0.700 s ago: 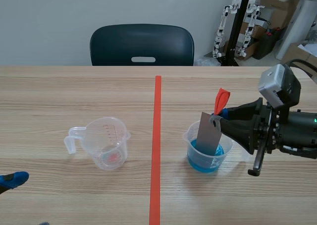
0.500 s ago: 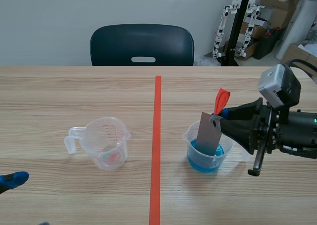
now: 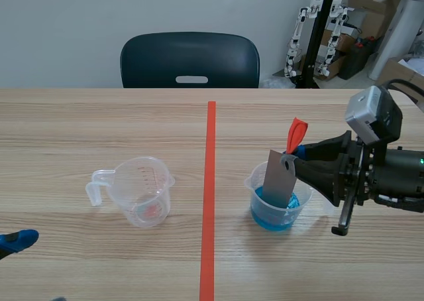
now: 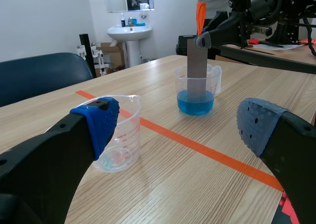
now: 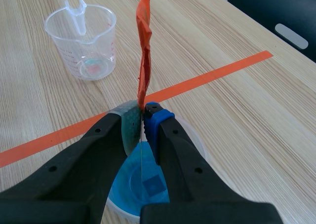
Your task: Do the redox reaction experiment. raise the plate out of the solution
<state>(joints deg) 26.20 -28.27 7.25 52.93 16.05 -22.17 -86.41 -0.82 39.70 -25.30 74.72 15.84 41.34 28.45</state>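
Scene view shows my right gripper (image 3: pixel 293 158) clamped on the plate (image 3: pixel 278 181), whose lower end sits in the blue solution (image 3: pixel 267 219): grip made, lift not yet done.

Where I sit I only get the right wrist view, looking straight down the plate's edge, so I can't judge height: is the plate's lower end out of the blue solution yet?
Observer: Not yet. The scene view shows the lower end of the grey plate under the blue solution in the beaker.
Operator: Is the left arm in the way?
Observer: No. The left gripper sits low, on the far side of the empty measuring cup from the beaker, jaws open.
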